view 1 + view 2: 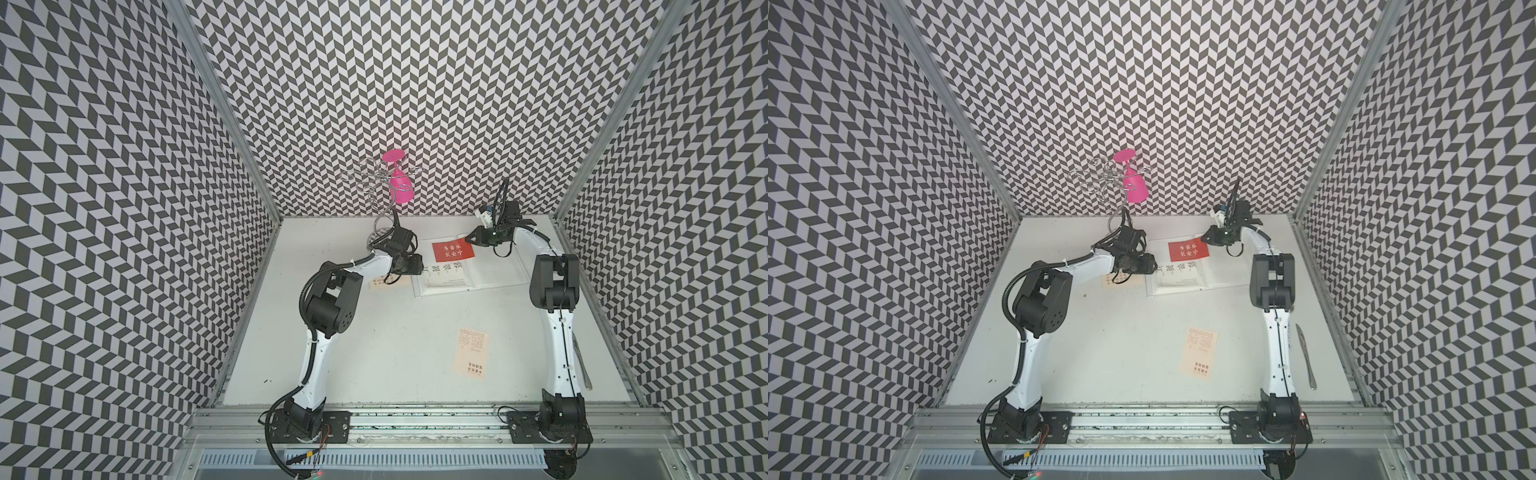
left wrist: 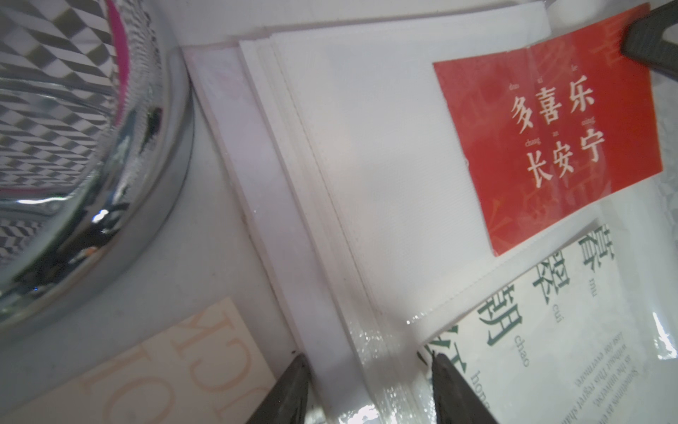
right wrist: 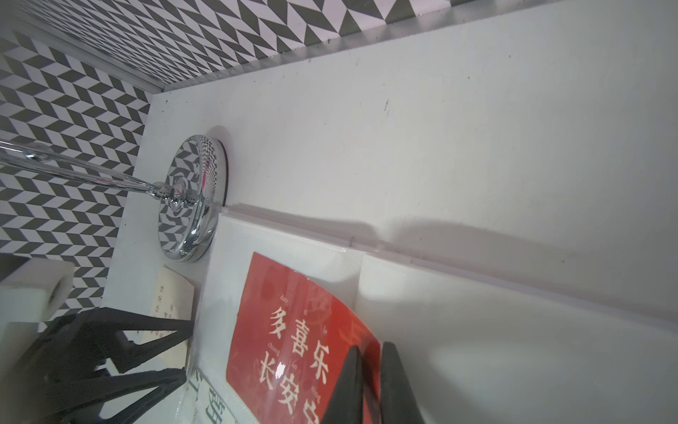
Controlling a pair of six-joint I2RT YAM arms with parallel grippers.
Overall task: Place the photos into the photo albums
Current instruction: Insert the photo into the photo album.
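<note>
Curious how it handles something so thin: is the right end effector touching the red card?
Touching. The right wrist view shows the right end effector pinching the red card at its edge, which bows up.

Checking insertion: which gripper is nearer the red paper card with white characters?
Right. Right gripper pinches the red card; left gripper straddles an edge of the white photo album, off the card.

An open photo album lies near the far edge of the desk, a red card on its pages. The right gripper meets the card's corner; the left gripper sits at the album's side. A peach card lies nearer the front edge.
</note>
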